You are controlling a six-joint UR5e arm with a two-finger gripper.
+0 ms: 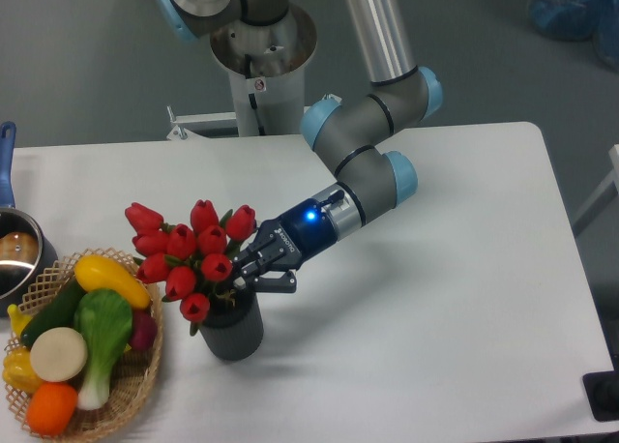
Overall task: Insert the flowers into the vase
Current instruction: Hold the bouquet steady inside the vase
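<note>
The flowers (189, 250), a bunch of red tulip buds with green leaves, stand with their stems down in the vase (232, 332), a short dark grey ribbed cylinder on the white table at front left. The buds lean to the left over the vase's rim. My gripper (238, 280) reaches in from the right, just above the rim. Its two dark fingers close in on the stems right under the buds. The fingertips are partly hidden behind the buds and leaves.
A wicker basket (145, 380) of toy vegetables sits directly left of the vase, almost touching it. A metal pot (14, 254) with a blue handle stands at the left edge. The arm's base is at the table's back.
</note>
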